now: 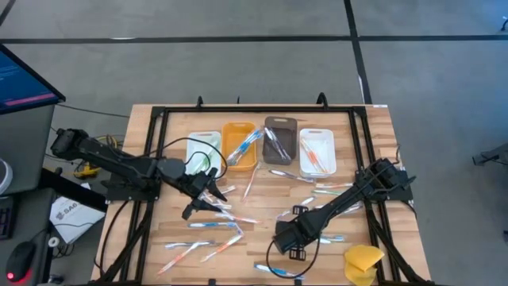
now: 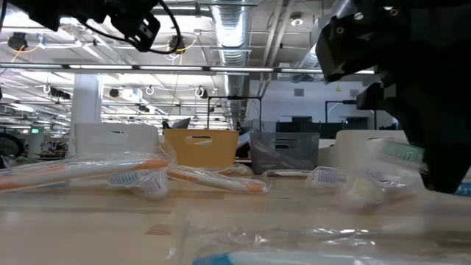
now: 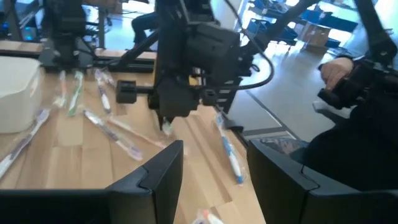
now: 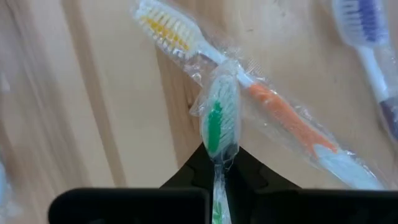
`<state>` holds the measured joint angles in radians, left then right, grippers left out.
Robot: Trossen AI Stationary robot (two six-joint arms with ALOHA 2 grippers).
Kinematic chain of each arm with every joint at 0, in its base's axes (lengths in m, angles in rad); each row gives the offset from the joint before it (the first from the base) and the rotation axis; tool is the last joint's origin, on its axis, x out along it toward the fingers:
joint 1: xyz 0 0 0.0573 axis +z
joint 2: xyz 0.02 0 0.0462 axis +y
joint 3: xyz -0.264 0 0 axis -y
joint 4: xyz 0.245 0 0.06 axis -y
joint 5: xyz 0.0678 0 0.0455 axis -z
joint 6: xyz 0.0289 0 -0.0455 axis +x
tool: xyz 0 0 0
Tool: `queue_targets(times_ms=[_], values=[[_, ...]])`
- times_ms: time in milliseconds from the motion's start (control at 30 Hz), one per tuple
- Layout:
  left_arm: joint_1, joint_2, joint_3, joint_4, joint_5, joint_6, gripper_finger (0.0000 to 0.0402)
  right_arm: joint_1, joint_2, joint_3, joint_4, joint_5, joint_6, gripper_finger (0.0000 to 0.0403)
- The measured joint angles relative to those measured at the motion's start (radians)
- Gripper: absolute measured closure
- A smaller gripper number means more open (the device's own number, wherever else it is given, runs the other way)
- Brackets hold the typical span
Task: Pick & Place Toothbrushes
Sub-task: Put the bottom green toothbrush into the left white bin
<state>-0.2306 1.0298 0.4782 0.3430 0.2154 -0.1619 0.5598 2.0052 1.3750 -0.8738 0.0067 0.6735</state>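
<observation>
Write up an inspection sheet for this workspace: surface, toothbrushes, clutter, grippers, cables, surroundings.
Surface: wooden table inside a black frame.
Job's things: wrapped toothbrushes scattered across the table; more lie in the orange bin, grey bin and right white bin; left white bin partly hidden by the arm.
Clutter: yellow sponge-like lump at the near right corner.
Grippers: right gripper shut on a green toothbrush, above an orange toothbrush; left gripper open, holding nothing, over the scattered brushes.
Cables: black cable loops over the left arm.
Surroundings: monitor left of the table; a person's hand beyond the table.
</observation>
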Motion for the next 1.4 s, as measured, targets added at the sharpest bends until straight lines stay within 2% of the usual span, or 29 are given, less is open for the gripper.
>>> queue_targets(times_ms=[200, 700, 900, 1167, 1400], values=[[0.000, 0.000, -0.021, 0.017, -0.066, 0.000, 0.0229, 0.001, -0.002, 0.000, 0.002, -0.004, -0.001, 0.0389], [0.000, 0.000, -0.021, 0.027, -0.066, 0.000, 0.0229, 0.000, -0.003, 0.001, 0.046, -0.006, -0.030, 0.0390], [0.000, 0.000, -0.021, 0.032, -0.066, 0.000, 0.0229, 0.000, -0.004, 0.002, 0.049, -0.006, -0.030, 0.0375], [0.000, 0.000, -0.021, 0.032, -0.065, 0.000, 0.0229, 0.000, -0.004, 0.002, 0.054, -0.006, -0.029, 0.0386], [0.000, 0.000, -0.021, 0.032, -0.065, 0.000, 0.0229, 0.000, -0.005, 0.002, 0.065, -0.006, -0.029, 0.0362]])
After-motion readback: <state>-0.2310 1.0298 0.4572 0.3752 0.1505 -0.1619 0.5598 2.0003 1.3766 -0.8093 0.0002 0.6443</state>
